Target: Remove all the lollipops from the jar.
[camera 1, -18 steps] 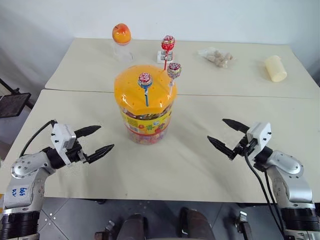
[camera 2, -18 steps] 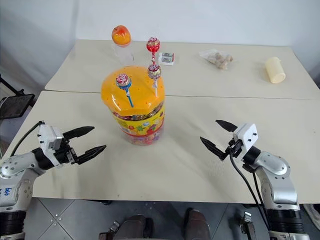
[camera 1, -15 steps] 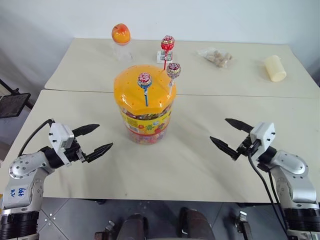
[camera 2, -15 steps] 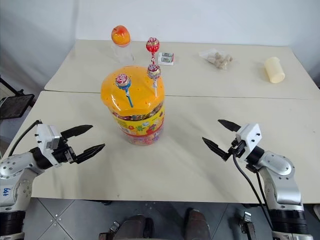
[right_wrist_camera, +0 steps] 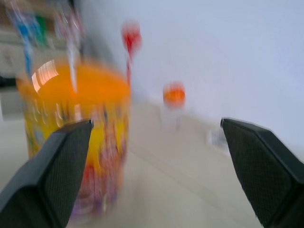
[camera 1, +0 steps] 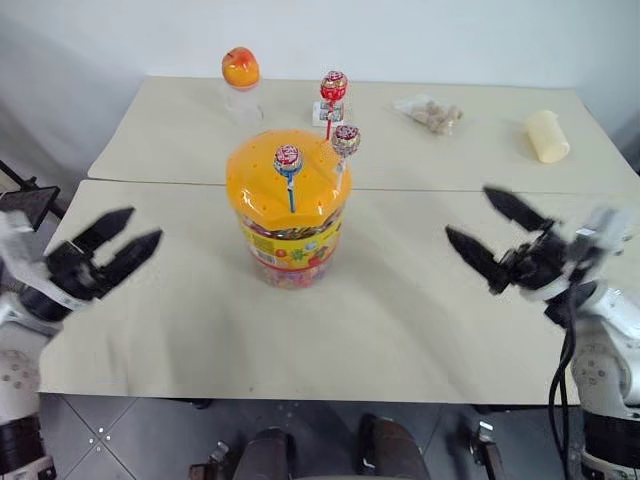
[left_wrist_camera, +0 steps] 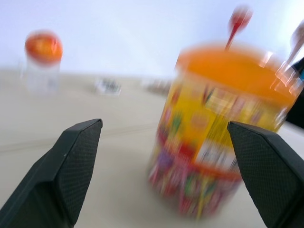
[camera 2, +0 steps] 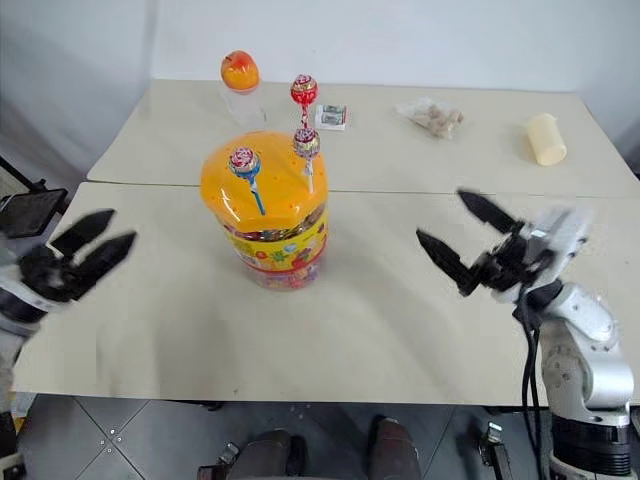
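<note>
Over the near bench edge, what changed: both our arms have lifted and swung outward since a moment ago, and both blur with the motion. We read this as the start of the reach; no lollipop is out yet.
Left gripper (camera 1: 112, 243): over the near left corner of the bench, fingers spread wide and empty, well apart from the jar.
Jar (camera 1: 290, 235): upright near the bench's middle, just short of the seam between the two tabletops. Clear plastic cylinder, glossy, with a busy yellow and red label.
Lid (camera 1: 262, 183): domed, smooth orange plastic dotted with small holes that hold the sticks.
Lollipops, left to right: one with a blue stick (camera 1: 288, 160) near the lid's centre; one with a whitish stick (camera 1: 345, 137) at the lid's far right rim; one with a red stick (camera 1: 334, 86) showing behind them, though we cannot tell where it is planted. All have small ball heads in shiny, crinkled patterned wrappers.
Right gripper (camera 1: 497, 236): above the near right part of the bench, black tapered fingers splayed and empty, pointing toward the jar.
Meaning for the task: we judge it barely begun, with thin upright sticks calling for a fine pinch.
</note>
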{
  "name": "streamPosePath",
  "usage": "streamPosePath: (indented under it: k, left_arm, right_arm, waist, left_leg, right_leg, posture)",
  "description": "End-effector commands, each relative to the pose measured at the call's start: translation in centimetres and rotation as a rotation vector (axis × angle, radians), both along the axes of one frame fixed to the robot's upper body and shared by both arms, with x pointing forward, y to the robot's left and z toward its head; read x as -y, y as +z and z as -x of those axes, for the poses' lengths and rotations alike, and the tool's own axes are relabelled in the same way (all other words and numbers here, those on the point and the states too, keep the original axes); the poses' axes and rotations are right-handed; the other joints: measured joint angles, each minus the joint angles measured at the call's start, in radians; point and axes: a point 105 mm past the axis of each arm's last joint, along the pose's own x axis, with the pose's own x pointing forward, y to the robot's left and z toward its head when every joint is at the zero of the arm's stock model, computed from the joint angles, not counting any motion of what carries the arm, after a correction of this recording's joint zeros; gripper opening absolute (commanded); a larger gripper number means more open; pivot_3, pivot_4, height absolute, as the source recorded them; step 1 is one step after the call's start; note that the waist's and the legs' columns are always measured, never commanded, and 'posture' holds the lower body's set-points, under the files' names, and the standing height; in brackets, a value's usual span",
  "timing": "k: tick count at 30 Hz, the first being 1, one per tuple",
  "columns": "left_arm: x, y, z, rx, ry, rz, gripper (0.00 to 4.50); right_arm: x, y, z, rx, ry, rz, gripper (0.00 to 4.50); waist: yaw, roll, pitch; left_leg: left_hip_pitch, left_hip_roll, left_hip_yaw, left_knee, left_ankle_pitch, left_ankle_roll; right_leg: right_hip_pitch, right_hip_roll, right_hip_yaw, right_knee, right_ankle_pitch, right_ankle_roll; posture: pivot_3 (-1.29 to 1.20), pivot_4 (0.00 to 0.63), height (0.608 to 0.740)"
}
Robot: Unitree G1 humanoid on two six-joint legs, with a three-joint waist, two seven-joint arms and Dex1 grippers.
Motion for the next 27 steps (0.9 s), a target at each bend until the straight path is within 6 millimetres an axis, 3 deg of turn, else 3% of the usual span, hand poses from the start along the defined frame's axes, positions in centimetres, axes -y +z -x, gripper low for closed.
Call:
streamPosePath:
  k: [1,6,11,15,19,26,27]
  left_arm:
    - [1.8,2.1,1.2,0.034,-0.148,0.003,4.47]
    - [4.6,2.9,0.7,0.083,-0.269,-0.106,4.47]
    - [6.8,4.4,-0.2,0.136,-0.344,-0.151,4.47]
    - [10.9,5.6,-0.6,0.205,-0.491,-0.247,4.47]
    - [13.9,5.6,-1.1,0.256,-0.592,-0.347,4.47]
    - [16.6,5.3,-1.6,0.277,-0.682,-0.410,4.47]
    - [16.7,5.3,-1.7,0.277,-0.683,-0.412,4.30]
  right_arm:
    - [-0.4,2.2,1.5,0.034,0.046,-0.016,4.50]
    - [-1.4,1.5,2.0,0.025,0.081,0.115,4.50]
    - [-1.5,1.6,2.7,0.033,0.059,0.119,4.50]
    - [-2.8,0.9,4.7,0.032,0.123,0.163,4.50]
    - [-3.5,0.3,6.0,0.056,0.177,0.157,4.50]
    - [-3.9,-0.8,6.4,0.045,0.183,0.202,4.50]
    - [-3.9,-0.8,6.3,0.048,0.178,0.200,4.50]
  waist:
    - [0.006,0.000,0.000]
    - [0.018,0.000,0.000]
    - [0.022,-0.001,0.000]
    - [0.026,-0.001,0.000]
    - [0.023,-0.002,0.000]
    - [0.021,-0.002,0.000]
    - [0.021,-0.002,0.000]
  left_leg:
    - [0.000,0.000,0.000,0.000,0.000,0.000]
    - [0.000,-0.001,0.002,0.000,0.000,0.000]
    - [0.000,-0.001,0.002,0.000,0.000,0.000]
    - [0.000,0.000,0.002,0.000,0.000,0.000]
    - [-0.001,-0.001,0.003,0.001,0.000,0.000]
    - [-0.001,0.000,0.004,0.001,0.000,0.000]
    - [-0.001,0.000,0.004,0.002,0.000,0.001]
  right_leg:
    - [0.000,0.000,0.000,0.000,0.000,0.000]
    - [0.000,0.000,0.000,-0.001,0.000,0.000]
    - [0.000,0.000,0.000,-0.001,0.000,0.000]
    - [0.000,0.001,0.000,-0.001,0.000,0.000]
    - [0.000,0.001,0.000,-0.001,0.000,0.001]
    - [0.000,0.001,0.000,-0.001,0.000,0.001]
    - [0.000,0.001,0.000,-0.001,0.000,0.001]
  posture:
    - [0.00,0.150,0.740]
    - [0.00,0.150,0.740]
    - [0.00,0.150,0.740]
    - [0.00,0.150,0.740]
    - [0.00,0.150,0.740]
    - [0.00,0.150,0.740]
    - [0.00,0.150,0.740]
